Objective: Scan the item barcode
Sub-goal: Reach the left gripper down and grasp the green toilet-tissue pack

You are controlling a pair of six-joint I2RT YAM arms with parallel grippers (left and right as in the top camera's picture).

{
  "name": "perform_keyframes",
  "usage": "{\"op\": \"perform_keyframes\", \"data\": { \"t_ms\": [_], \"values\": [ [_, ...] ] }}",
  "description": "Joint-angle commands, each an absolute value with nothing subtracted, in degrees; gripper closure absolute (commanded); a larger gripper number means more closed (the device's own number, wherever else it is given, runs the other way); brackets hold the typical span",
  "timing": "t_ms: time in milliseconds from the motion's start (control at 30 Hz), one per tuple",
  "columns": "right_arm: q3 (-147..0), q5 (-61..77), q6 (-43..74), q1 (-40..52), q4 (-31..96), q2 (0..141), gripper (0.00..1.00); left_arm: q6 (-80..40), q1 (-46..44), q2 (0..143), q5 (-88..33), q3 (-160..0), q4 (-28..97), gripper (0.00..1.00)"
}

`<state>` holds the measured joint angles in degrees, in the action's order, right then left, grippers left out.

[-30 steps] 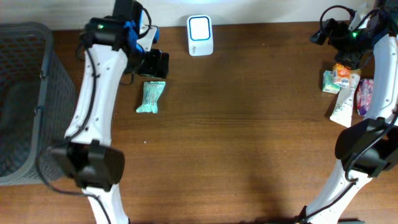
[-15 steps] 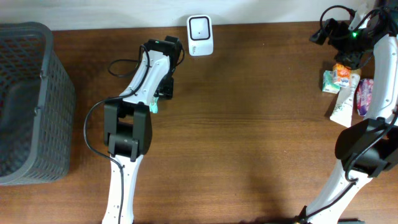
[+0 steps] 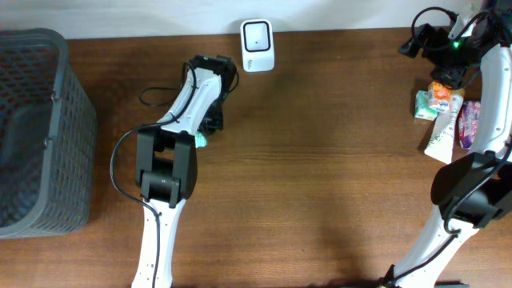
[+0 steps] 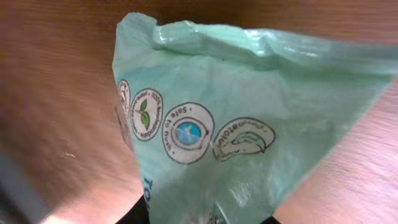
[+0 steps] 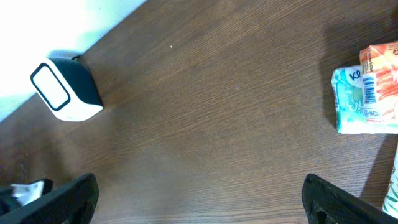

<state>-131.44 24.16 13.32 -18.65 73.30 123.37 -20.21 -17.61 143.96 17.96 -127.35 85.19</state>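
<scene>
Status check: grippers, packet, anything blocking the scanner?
Left gripper at green packet, packet in its jaws, grip unconfirmed. Right gripper open, empty. Packet close to scanner, nothing between them.

Grey mesh basket (image 3: pixel 32 128) stands at far L end of the brown wood table (image 3: pixel 320 184), open side up, well apart from everything else. Far R end, near back edge, there's a small cluster of goods. An orange pack beside a green one (image 3: pixel 436 98) lies flat w/ a printed barcode facing up. A white tube (image 3: pixel 442 134) lies at a slant just in front of it, touching. A pink-purple packet (image 3: pixel 470 122) is beside the tube, partly hidden. White wall (image 3: pixel 344 12) runs along the back of the table.
</scene>
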Motion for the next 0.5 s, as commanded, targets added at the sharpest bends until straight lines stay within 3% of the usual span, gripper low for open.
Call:
{"op": "perform_keyframes", "data": {
  "t_ms": [0,100,233,400,467],
  "values": [
    [-131.68,24.86,13.17,-18.39,73.3,123.79,0.01,-11.2,-17.52,143.87,-5.61,-141.47,88.6,0.75],
    [-131.68,24.86,13.17,-18.39,73.3,123.79,0.01,1.32,-17.47,143.87,-41.17,-149.84,90.0,0.71],
    [-131.68,24.86,13.17,-18.39,73.3,123.79,0.01,4.84,-20.95,144.42,-53.69,-142.93,86.56,0.67],
    [-131.68,24.86,13.15,-18.39,73.3,123.79,0.01,2.17,-28.53,144.42,-52.82,-122.87,69.47,0.67],
    [-131.68,24.86,13.17,-18.39,73.3,123.79,0.01,2.2,-28.99,144.18,-41.47,-122.08,69.34,0.55]
  ]
}}
